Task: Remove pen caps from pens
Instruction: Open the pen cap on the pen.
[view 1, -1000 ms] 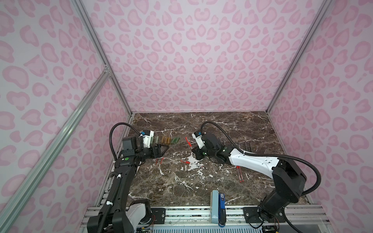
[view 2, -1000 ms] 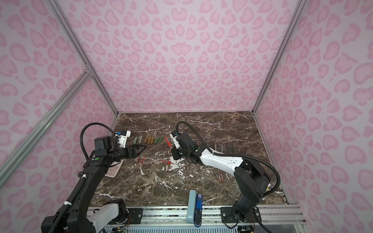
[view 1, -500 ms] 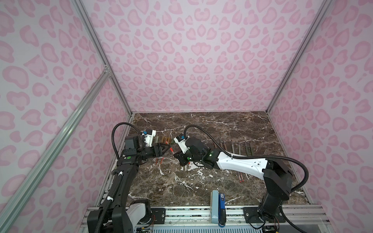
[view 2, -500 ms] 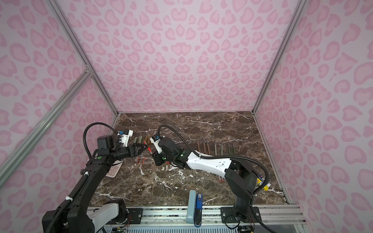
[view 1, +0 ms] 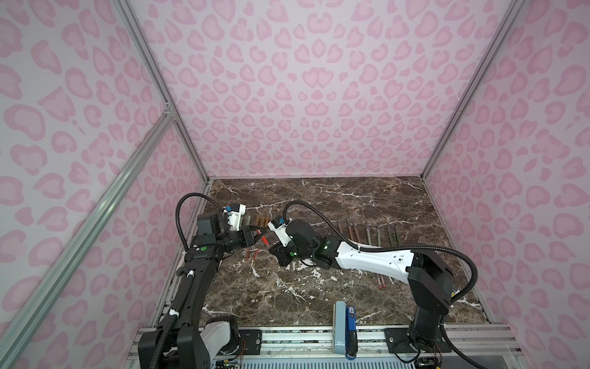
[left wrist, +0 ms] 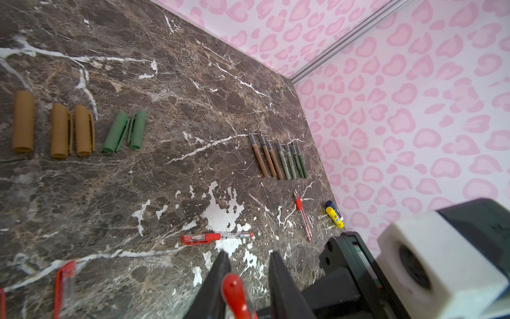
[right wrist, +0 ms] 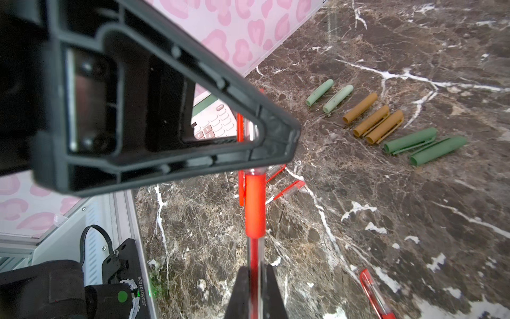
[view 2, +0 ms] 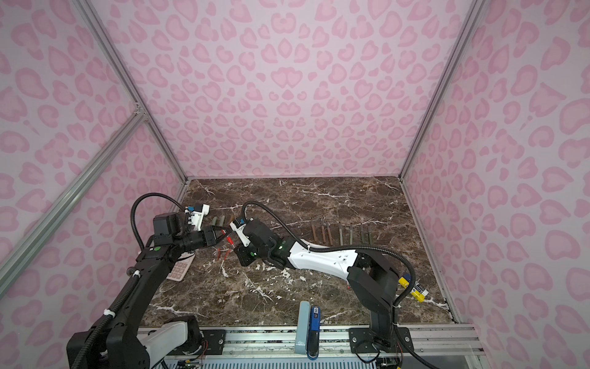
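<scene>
Above the left side of the worktop point(view 1: 319, 207), the right gripper point(right wrist: 256, 273) was clamped on a red pen point(right wrist: 254, 251). The left gripper point(left wrist: 248, 256) had its jaws around the red cap point(left wrist: 234, 292), still on; I could not tell if they squeezed. Next it likely needed a tight hold and a straight pull

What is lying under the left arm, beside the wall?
A pink calculator on the table; only part of its keypad shows. The rest is covered by the left arm.
</scene>
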{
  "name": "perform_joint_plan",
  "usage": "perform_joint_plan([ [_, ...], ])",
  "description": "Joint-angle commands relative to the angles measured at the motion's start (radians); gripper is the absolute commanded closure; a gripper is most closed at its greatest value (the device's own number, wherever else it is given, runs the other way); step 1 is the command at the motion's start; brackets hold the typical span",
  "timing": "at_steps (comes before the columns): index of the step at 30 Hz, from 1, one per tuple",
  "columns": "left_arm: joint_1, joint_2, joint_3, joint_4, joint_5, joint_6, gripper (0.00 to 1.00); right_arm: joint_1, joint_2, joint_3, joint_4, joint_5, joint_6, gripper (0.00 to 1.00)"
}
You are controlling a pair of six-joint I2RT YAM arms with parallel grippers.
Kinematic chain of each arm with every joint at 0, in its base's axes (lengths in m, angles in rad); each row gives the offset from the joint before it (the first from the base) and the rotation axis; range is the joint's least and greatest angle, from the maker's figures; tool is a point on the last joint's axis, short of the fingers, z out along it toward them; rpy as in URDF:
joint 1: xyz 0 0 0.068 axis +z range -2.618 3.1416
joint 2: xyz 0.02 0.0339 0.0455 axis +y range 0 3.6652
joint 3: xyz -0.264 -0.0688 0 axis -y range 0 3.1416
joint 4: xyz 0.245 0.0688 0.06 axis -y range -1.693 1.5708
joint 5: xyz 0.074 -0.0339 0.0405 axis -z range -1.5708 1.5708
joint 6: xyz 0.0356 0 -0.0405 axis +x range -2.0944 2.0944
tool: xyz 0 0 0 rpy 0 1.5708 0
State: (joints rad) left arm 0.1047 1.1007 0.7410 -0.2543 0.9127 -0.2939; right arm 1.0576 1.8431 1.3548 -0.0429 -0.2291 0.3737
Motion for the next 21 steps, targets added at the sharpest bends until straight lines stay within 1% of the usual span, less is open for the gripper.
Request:
perform_joint_plan([
  [1, 0.000, -0.001, 0.000, 0.027, 0.000, 0.007, 0.86, 0.000, 0.009, -0.003, 0.009, 0.002, -0.005, 1.00],
  [4, 0.000, -0.004, 0.011, 0.002, 0.000, 0.012, 0.94, 0.001, 0.001, 0.005, -0.007, 0.000, -0.016, 1.00],
  [6, 0.000, -0.008, -0.007, 0.026, 0.000, 0.011, 0.96, 0.002, -0.007, -0.015, 0.021, 0.004, -0.013, 0.99],
  [7, 0.000, -0.007, -0.014, 0.036, -0.001, 0.013, 0.96, 0.001, -0.006, -0.020, 0.030, 0.007, -0.011, 0.96],
  [11, 0.000, -0.008, 0.003, 0.013, 0.007, 0.004, 0.96, 0.001, 0.015, 0.019, -0.006, 0.004, -0.017, 0.77],
  [13, 0.000, -0.012, -0.009, 0.029, 0.011, 0.002, 0.96, 0.001, 0.027, 0.029, -0.001, 0.004, -0.029, 0.73],
  [15, 0.000, -0.012, -0.020, 0.046, 0.003, 0.006, 0.96, -0.005, 0.049, 0.054, -0.007, 0.001, -0.037, 0.72],
  [18, 0.000, -0.017, 0.005, 0.012, 0.005, -0.006, 0.96, -0.012, 0.074, 0.101, -0.045, -0.010, -0.042, 0.72],
  [21, 0.000, -0.027, -0.007, 0.033, 0.015, -0.015, 0.96, -0.013, 0.084, 0.104, -0.032, -0.013, -0.059, 0.73],
])
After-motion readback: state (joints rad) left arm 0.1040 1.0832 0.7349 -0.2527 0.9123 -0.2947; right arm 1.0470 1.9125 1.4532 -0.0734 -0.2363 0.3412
